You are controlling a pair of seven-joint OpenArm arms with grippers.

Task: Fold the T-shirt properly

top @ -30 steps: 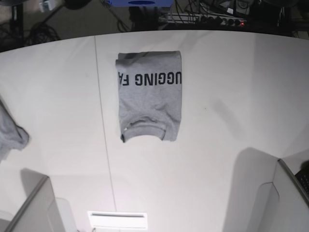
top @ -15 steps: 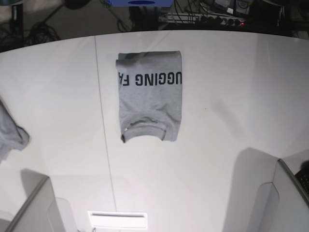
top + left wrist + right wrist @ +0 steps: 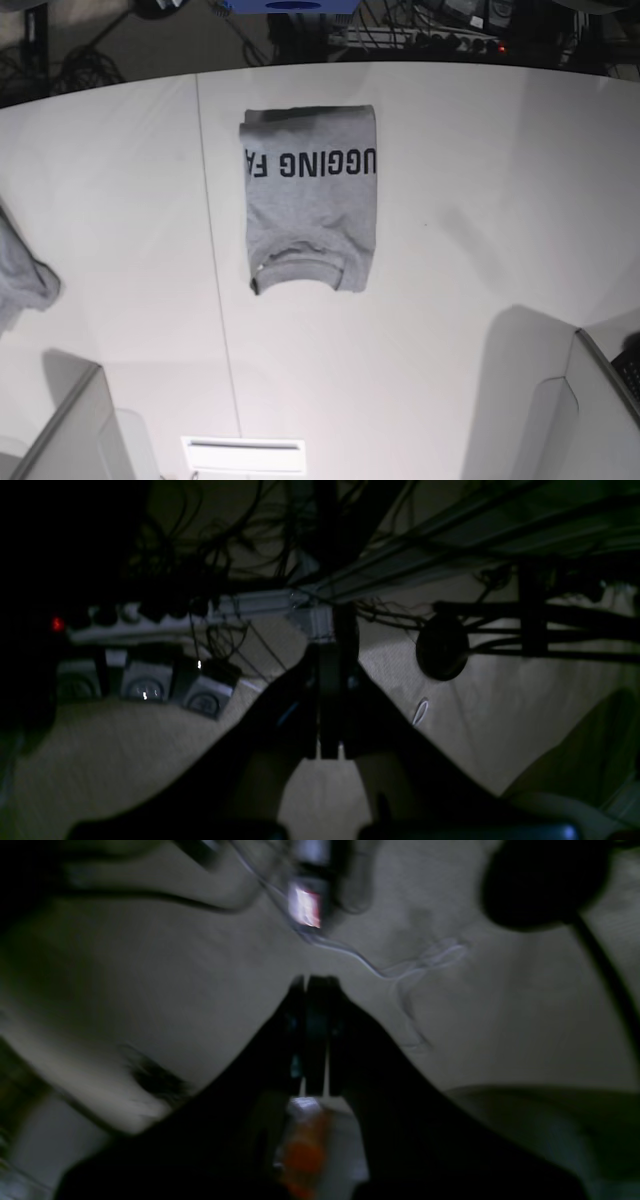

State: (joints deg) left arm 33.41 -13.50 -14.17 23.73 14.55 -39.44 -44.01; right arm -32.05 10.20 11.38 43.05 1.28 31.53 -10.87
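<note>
The T-shirt (image 3: 310, 195) lies flat on the white table (image 3: 480, 200) in the base view, folded into a neat grey rectangle. Its black lettering runs along the far end and its ribbed collar is at the near end. Neither gripper shows in the base view. The left wrist view looks at a dim floor with cables, where my left gripper (image 3: 334, 645) is shut with nothing between its fingers. My right gripper (image 3: 312, 990) is likewise shut and empty in the blurred right wrist view. The T-shirt appears in neither wrist view.
A smaller grey cloth lump (image 3: 22, 275) hangs over the table's left edge. Grey panels stand at the near left (image 3: 70, 430) and near right (image 3: 600, 410) corners. A white slotted box (image 3: 243, 455) sits at the front edge. Cables and a power strip (image 3: 450, 40) lie beyond the far edge.
</note>
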